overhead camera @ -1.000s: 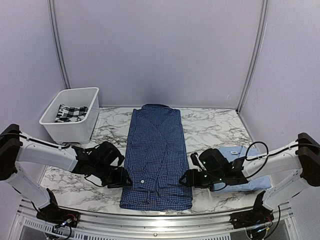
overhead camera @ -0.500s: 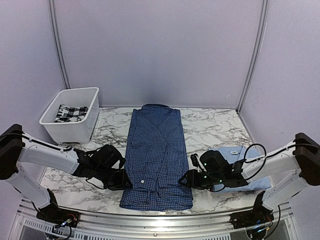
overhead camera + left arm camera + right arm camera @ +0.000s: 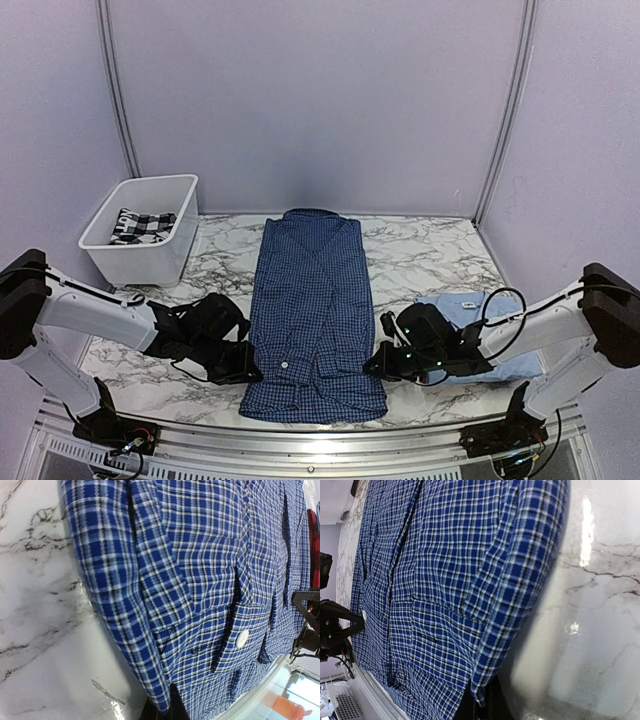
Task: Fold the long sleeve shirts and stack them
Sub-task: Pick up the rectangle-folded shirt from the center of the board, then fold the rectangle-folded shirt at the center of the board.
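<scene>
Left gripper (image 3: 247, 364), right gripper (image 3: 373, 361) clamped on opposite edges of check shirt (image 3: 315, 290) near hem, probably to fold hem toward collar.

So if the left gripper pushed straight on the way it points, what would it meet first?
The dark blue checked shirt: the left gripper is shut on its left edge, pointing across it. Past the cloth, the right gripper on the opposite edge looks roughly in line, though depth is unclear.
</scene>
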